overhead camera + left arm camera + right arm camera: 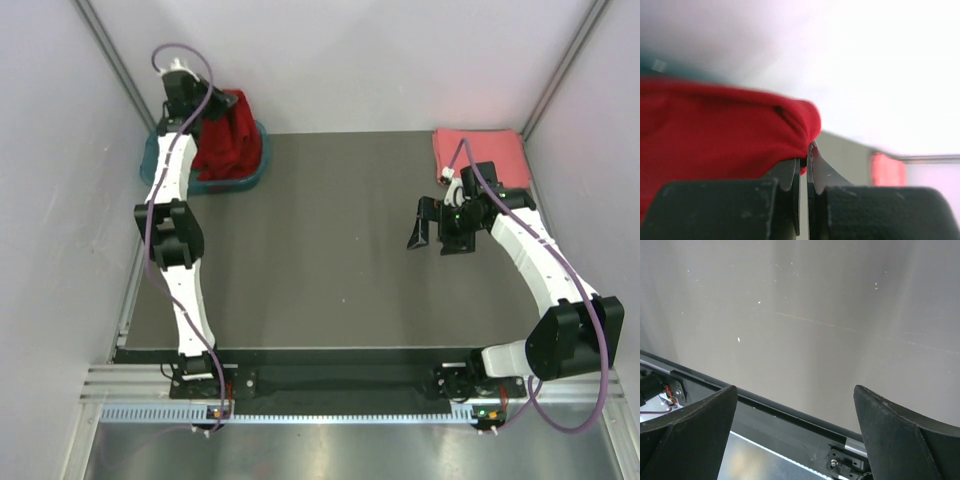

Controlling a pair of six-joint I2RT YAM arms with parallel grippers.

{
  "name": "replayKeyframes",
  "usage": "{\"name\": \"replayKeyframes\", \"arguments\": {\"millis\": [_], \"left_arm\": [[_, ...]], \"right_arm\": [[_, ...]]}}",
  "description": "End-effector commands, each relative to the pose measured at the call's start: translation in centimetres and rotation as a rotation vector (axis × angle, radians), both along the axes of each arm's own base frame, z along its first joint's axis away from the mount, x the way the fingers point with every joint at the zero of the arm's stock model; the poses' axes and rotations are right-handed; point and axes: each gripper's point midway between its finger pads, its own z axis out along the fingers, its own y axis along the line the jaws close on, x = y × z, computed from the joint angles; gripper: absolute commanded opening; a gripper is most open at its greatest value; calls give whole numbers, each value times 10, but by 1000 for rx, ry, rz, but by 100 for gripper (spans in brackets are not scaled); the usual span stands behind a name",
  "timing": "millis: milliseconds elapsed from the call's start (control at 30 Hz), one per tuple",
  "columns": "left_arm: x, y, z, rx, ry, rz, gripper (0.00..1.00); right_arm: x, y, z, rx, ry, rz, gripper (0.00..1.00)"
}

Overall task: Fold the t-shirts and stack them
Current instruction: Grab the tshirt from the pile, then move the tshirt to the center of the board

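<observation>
Cloth is pinched at the far left corner: the left gripper has its 2 fingers pressed together on a fold of the deep red t-shirt, which is being lifted out of the teal tub near the back wall. Over on the right, the right gripper hovers above the dark table, its 2 fingers spread wide with nothing between them. The coral-pink t-shirt lies folded flat in the far right corner, just beyond that gripper.
</observation>
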Motion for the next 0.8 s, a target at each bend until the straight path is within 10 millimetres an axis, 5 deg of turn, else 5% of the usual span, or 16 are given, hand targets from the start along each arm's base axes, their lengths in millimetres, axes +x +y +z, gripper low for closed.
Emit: {"name": "replayKeyframes", "arguments": {"millis": [0, 133, 200, 267, 333, 367, 433, 467, 500, 600, 667, 767], "left_arm": [[-87, -38, 250, -9, -502, -102, 0], [-154, -70, 307, -30, -565, -184, 0], [-195, -109, 317, -43, -553, -293, 0], [-228, -122, 307, -62, -487, -342, 6], [-255, -144, 290, -81, -435, -401, 25], [-278, -150, 277, -72, -407, -424, 41], [-305, -167, 253, -35, -350, -462, 55], [-325, -170, 236, -25, -320, -487, 82], [-340, -175, 214, 2, -253, -528, 93], [-372, -166, 159, 90, -95, -556, 99], [-395, -147, 106, 154, 64, -515, 99], [-422, -121, 54, 240, 178, -450, 99]], "right_arm": [[9, 4, 18, 39, -73, -4, 100], [9, 11, 21, 78, -83, 8, 100], [10, 13, 21, 91, -90, 16, 100], [10, 15, 21, 99, -91, 24, 100], [9, 15, 18, 102, -87, 31, 100], [8, 16, 18, 106, -90, 36, 100], [6, 20, 14, 118, -84, 44, 100], [4, 21, 13, 122, -82, 48, 99], [1, 23, 10, 122, -76, 55, 100], [-4, 28, 3, 107, -68, 84, 100], [-5, 29, -2, 84, -67, 90, 100], [-8, 35, -4, 67, -68, 102, 100]]}}
